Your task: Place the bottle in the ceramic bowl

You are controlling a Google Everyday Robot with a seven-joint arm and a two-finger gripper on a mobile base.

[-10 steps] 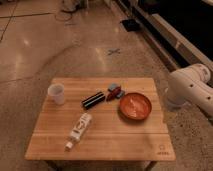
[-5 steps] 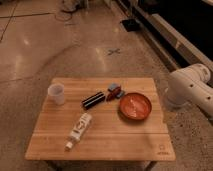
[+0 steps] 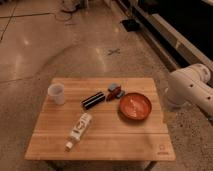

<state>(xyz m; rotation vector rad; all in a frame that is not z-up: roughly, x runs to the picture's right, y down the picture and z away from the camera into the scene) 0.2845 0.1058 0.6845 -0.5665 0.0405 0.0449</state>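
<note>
bottle (image 3: 79, 131) flat on table (image 3: 117, 137), hand out of view, far right

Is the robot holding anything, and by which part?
Cannot tell: the hand is out of frame; only the arm shows, at right. The bottle lies free on the table.

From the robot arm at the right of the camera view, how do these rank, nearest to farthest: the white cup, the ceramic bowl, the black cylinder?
The gripper is out of view; only the arm shows, at the right edge.
1. ceramic bowl: right side of the table, next to the arm.
2. black cylinder: middle, toward the back.
3. white cup: far left.
</note>
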